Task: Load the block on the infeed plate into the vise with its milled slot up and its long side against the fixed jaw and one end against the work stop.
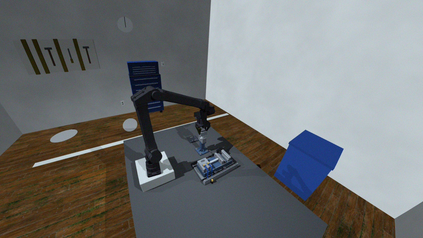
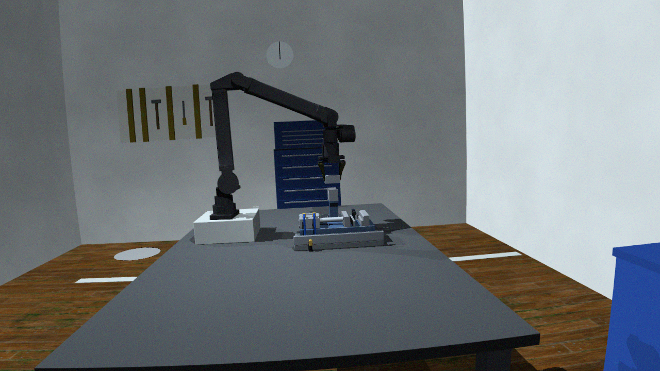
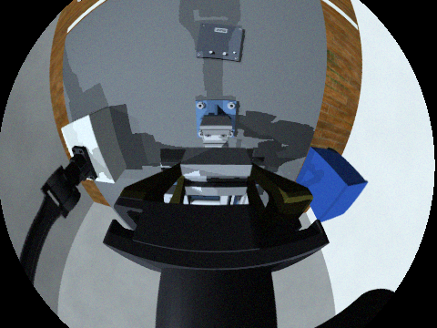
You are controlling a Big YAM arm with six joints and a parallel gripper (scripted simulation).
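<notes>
My gripper (image 1: pixel 203 131) (image 2: pixel 331 175) (image 3: pixel 216 165) is shut on the part (image 1: pixel 202 135) (image 2: pixel 331 179) (image 3: pixel 209 159), a light grey block. It holds the part in the air, a short way above the V-block (image 1: pixel 202 147) (image 2: pixel 332 196) (image 3: pixel 215 122), which stands on a blue base. The empty infeed plate (image 1: pixel 192 138) (image 3: pixel 220 43) lies behind the V-block. The open vise (image 1: pixel 214 165) (image 2: pixel 337 222) sits in front of the V-block, its jaws apart. I cannot tell which way the part's slot faces.
The arm's white base block (image 1: pixel 153 176) (image 2: pixel 226 226) stands to the left of the vise on the grey table (image 1: pixel 224 204) (image 2: pixel 277 295). A blue bin (image 1: pixel 309 161) (image 2: pixel 637 300) (image 3: pixel 330 184) stands on the floor to the right. A blue tool cabinet (image 1: pixel 144 78) (image 2: pixel 297 158) is at the back wall.
</notes>
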